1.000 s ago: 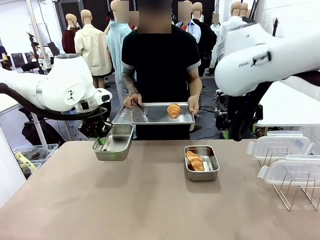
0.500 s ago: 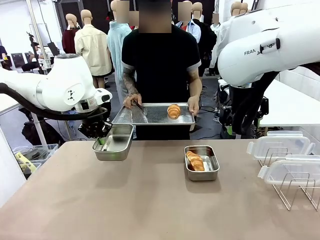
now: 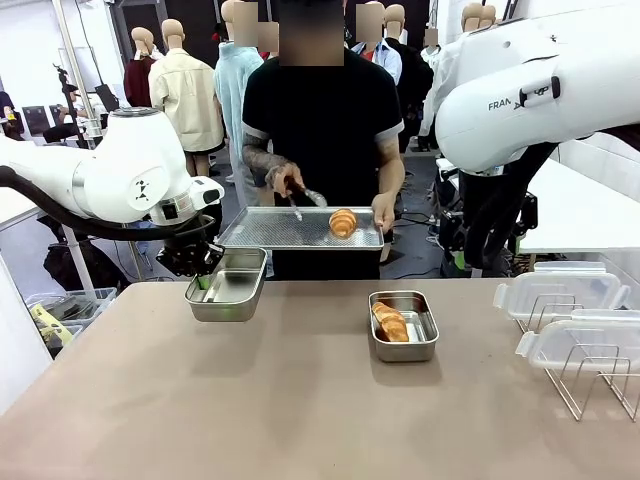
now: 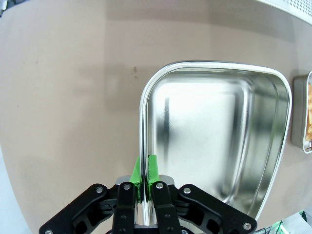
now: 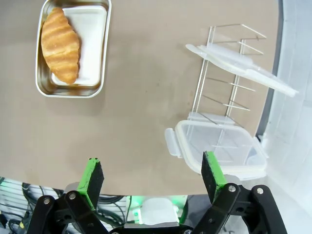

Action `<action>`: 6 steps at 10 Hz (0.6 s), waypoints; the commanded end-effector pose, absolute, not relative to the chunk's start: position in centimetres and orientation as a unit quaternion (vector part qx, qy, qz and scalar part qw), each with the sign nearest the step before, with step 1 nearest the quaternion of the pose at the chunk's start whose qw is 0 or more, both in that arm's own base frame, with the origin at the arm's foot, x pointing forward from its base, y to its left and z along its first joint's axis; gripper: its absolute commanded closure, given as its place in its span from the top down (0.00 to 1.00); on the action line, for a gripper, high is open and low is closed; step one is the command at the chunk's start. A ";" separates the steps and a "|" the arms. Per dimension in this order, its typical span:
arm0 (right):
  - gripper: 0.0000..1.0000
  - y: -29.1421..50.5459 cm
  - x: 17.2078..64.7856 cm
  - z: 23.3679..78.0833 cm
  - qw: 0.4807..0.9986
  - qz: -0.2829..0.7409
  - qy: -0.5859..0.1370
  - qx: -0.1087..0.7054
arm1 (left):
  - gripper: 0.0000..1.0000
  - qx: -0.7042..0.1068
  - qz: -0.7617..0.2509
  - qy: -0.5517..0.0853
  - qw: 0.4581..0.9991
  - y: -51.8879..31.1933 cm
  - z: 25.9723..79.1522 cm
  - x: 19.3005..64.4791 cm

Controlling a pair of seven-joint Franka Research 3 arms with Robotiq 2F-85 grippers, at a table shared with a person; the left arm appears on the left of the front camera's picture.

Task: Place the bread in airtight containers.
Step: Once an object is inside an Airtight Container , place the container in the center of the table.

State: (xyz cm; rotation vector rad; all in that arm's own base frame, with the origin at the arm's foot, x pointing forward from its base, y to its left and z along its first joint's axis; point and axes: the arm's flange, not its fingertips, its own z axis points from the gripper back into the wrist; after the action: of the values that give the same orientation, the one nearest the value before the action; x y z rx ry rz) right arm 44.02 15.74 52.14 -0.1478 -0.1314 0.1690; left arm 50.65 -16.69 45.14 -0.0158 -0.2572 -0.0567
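The left pincer grips the rim of the empty pan at centre left; the loose roll lies up and right of it, on the person's tray. The right pincer gapes wide.

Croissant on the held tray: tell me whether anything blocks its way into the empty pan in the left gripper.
Nothing visible does. The croissant lies free on the tray. The empty pan, lidless, is held at its rim by the left gripper, just below the tray's left end.

Golden croissant in steel pan (lidless), second croissant on raised tray, empty pan left
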 end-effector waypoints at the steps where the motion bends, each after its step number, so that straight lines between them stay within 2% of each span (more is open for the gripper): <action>1: 1.00 15.8 44.0 52.0 0.992 0.083 -0.070 -0.070 | 0.00 -0.008 -0.030 -0.131 0.991 -16.5 45.5 50.7; 6: 1.00 15.8 44.0 52.0 0.992 0.083 -0.070 -0.070 | 0.00 -0.008 -0.030 -0.131 0.991 -16.5 45.5 50.7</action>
State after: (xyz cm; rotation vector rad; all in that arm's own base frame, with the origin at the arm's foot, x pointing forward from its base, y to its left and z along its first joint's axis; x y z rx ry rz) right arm 43.99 15.82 52.13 -0.1490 -0.1317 0.1702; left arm 50.65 -16.69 45.14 -0.0157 -0.2572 -0.0567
